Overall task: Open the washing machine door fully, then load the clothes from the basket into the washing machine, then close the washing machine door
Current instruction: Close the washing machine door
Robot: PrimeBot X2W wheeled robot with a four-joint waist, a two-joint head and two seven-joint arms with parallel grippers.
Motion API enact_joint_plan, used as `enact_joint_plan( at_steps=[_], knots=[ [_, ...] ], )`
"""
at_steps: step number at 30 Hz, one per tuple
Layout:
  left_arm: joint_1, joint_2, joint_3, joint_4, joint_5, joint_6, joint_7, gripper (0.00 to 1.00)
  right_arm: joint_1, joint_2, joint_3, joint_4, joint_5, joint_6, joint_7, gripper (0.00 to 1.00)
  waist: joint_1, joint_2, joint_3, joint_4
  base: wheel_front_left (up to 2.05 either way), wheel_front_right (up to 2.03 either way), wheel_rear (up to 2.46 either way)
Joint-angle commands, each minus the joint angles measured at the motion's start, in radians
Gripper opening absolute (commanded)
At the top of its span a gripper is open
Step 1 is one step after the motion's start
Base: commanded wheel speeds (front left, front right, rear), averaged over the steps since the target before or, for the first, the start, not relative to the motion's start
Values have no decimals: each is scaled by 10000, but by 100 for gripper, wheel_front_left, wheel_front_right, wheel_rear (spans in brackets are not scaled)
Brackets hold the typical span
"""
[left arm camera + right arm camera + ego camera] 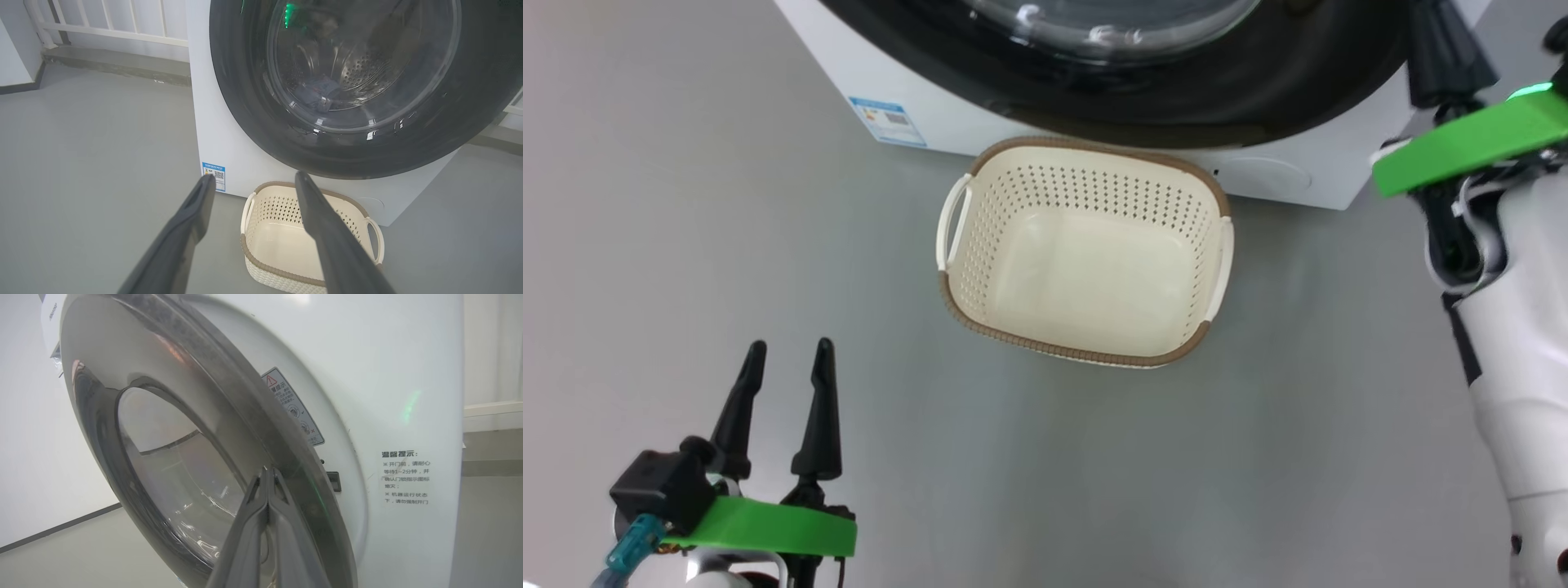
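One step from done, leans clenched right gripper [267, 471] on door [175, 457] mid-frame, holds left gripper [791, 345] splayed empty lower left, needs latching push.

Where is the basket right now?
In the head view, the basket sits on the grey floor at the centre, right in front of the washing machine, under its round black door.

Left end effector [790, 349] spread wide (held low); right end effector [268, 471] pressed closed.
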Motion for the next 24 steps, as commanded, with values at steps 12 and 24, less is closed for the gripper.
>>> enact_joint_plan(
  at_steps=[12,24],
  knots=[
    [-571,140,-50,-463,-279,-15,-65,100,-1674,276,-1203,227,-723,14,-48,0,0,0,658,551,0,0,0],
    [-661,139,19,-210,-212,-15,-65,100,-1468,467,-890,207,-984,14,-48,0,0,0,567,401,0,0,0]
  ],
)
